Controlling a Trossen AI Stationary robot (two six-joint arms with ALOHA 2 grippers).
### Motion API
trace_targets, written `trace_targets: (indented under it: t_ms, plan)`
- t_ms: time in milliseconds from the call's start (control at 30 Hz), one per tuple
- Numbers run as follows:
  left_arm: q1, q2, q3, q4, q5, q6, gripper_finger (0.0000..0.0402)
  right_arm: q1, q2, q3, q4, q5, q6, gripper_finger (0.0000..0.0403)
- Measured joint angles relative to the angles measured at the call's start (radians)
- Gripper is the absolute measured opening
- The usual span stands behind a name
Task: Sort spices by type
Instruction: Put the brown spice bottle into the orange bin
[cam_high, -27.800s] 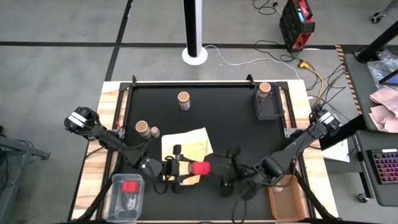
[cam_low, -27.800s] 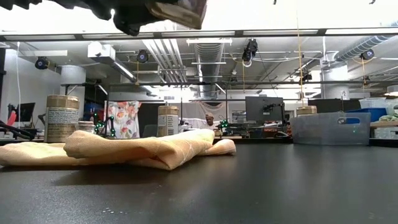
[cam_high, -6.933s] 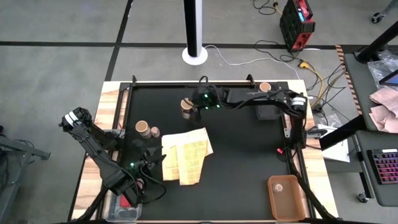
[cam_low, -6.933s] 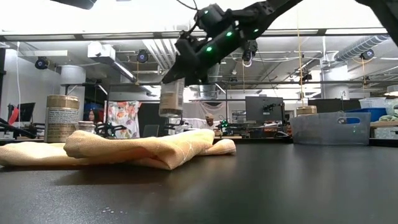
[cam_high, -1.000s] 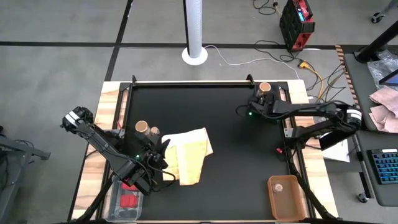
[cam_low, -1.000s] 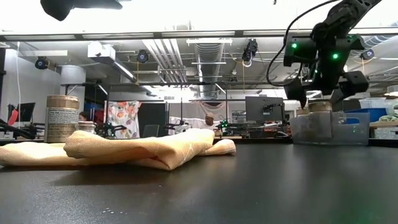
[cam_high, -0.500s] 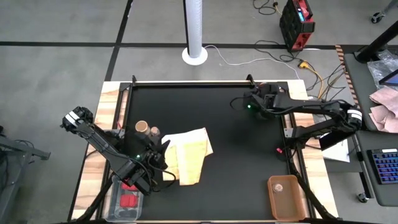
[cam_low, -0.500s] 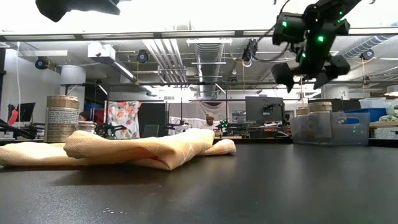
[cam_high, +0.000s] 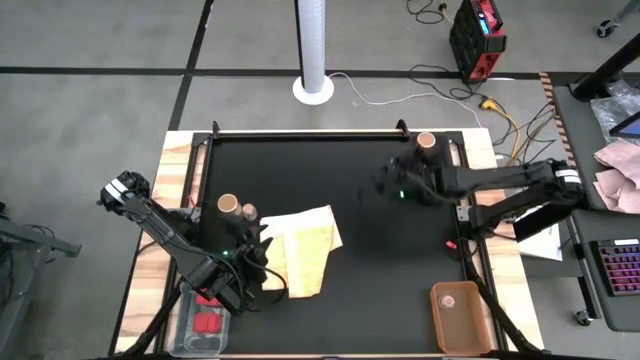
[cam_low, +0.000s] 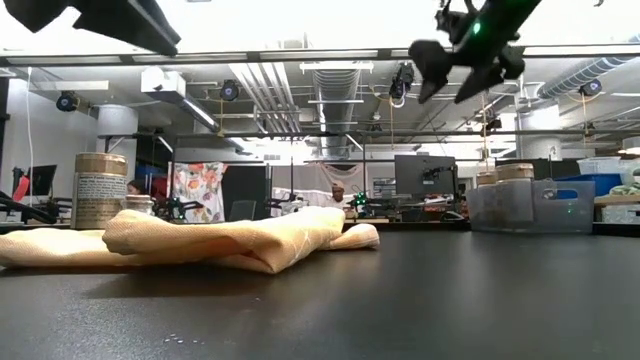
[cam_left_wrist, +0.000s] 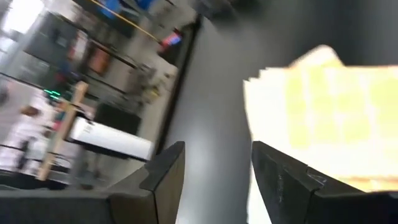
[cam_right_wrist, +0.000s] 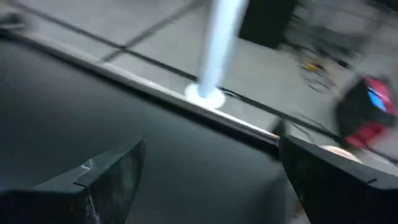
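In the high view a tan-topped spice jar (cam_high: 227, 205) stands on its base near the table's left edge, a tiny pale round one (cam_high: 249, 212) beside it. Another tan-topped jar (cam_high: 426, 141) stands in the grey bin (cam_high: 437, 183) at the far right; the low view shows two jar tops (cam_low: 516, 172) there. Red blocky spices (cam_high: 207, 322) lie in the clear bin at the near left. My left gripper (cam_high: 258, 262) hovers open at the near-left corner of the yellow cloth (cam_high: 300, 248). My right gripper (cam_high: 378, 186) is open and empty, raised left of the grey bin.
A brown bin (cam_high: 470, 328) at the near right corner holds one pale round spice (cam_high: 449, 298). The folded yellow cloth (cam_low: 230, 240) lies left of the table's middle. Black table surface (cam_high: 390, 260) is bare between the cloth and the right-hand bins.
My right gripper has risen from the grey bin, open and empty, and swung toward the table's left and a little toward its near edge. The jars in the bin have stayed put. My left arm has shifted slightly beside the cloth.
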Motion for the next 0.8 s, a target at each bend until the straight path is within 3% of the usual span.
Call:
trace_targets:
  t_ms: [333,800]
  plan:
    - [0.0,0.0,0.057,0.017,0.284,0.005,0.0171,0.364,0.038,-0.025,0.225,0.003,-0.143,0.0359]
    - [0.001,0.0,0.134,0.043,0.693,0.158,0.0171,0.577,0.209,-0.025,0.327,0.006,-0.119,0.0359]
